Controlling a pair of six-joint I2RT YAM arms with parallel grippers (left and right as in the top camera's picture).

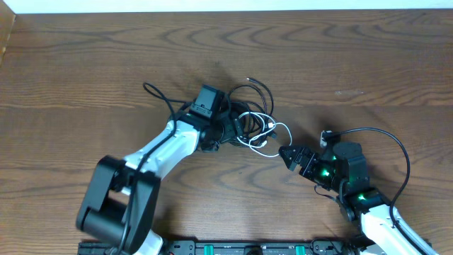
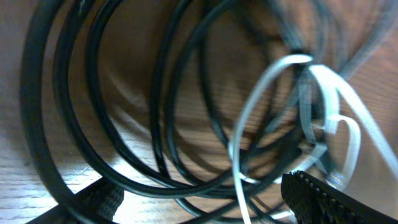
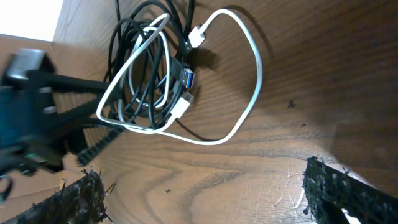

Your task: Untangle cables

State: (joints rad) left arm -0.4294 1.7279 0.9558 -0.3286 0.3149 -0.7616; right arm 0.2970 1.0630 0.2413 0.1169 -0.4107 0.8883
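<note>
The cables (image 1: 248,113) sit in no box or tray; they lie straight on the brown wooden table (image 1: 340,57), bunched in one knot near its middle, between the two arms. Several thin black cords (image 3: 140,74) are coiled into overlapping loops, and one white cord (image 3: 252,81) threads through them and swings out in a wide loop to the side. A blue-tipped USB plug (image 3: 188,78) pokes out of the coil, and the white cord's small plug (image 3: 199,36) rests just beside the black strands.

The left gripper (image 1: 232,129) is down in the bundle, its jaws spread wide with strands lying between and under them; I cannot tell that it pinches any. The right gripper (image 1: 286,153) stands just off the white loop, jaws wide apart and empty.

From above, the left arm covers part of the knot. Up close, the left wrist view is blurred, so which strand crosses which is hard to make out.
</note>
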